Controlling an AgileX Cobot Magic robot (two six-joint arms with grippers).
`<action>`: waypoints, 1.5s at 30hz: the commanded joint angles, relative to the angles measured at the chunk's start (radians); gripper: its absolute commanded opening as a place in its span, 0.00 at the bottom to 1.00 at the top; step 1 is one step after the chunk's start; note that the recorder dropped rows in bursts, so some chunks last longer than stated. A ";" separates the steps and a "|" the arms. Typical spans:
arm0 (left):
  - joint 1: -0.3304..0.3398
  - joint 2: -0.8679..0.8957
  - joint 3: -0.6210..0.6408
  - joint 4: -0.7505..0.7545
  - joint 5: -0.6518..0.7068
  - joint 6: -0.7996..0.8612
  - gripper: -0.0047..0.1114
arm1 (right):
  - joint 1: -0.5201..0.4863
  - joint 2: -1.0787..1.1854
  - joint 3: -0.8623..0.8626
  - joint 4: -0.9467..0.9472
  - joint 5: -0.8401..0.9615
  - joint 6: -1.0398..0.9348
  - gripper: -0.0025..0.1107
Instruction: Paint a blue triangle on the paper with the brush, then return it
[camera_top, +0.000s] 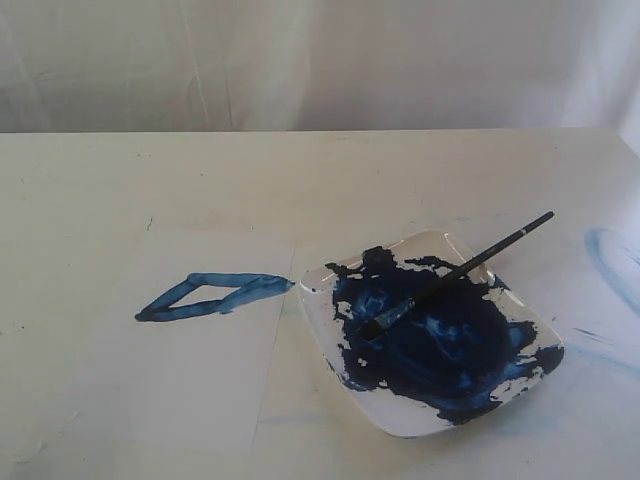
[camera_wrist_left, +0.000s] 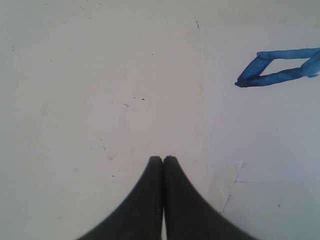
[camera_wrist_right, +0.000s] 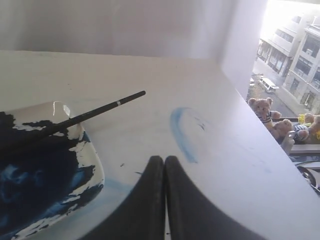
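Blue triangle (camera_top: 235, 281), streaky thin outline on paper (camera_top: 120, 380), brush (camera_top: 455, 272) seemingly blue-tipped, left tool (camera_wrist_left: 163, 159) and right tool (camera_wrist_right: 164, 159) closed, empty

This looks like a plain indoor test room set up for recording rather than a lived-in home. A white cloth backdrop (camera_top: 300, 60) hangs behind a wide off-white table (camera_top: 450, 170) smeared here and there with blue paint, and the paper (camera_top: 150, 390) lies flat on it. Past the table's edge, a bright window (camera_wrist_right: 280, 70) looks down on city buildings (camera_wrist_right: 300, 40) and a street, with teddy bears (camera_wrist_right: 261, 111) sitting beside it.
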 joint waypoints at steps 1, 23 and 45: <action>-0.005 -0.005 0.005 -0.008 -0.002 0.003 0.04 | 0.001 -0.006 0.004 -0.020 -0.006 0.005 0.02; -0.005 -0.005 0.005 -0.008 -0.002 0.003 0.04 | 0.081 -0.006 0.004 -0.020 0.031 0.270 0.02; -0.005 -0.005 0.005 -0.008 -0.002 0.003 0.04 | 0.081 -0.006 0.004 -0.038 0.055 0.227 0.02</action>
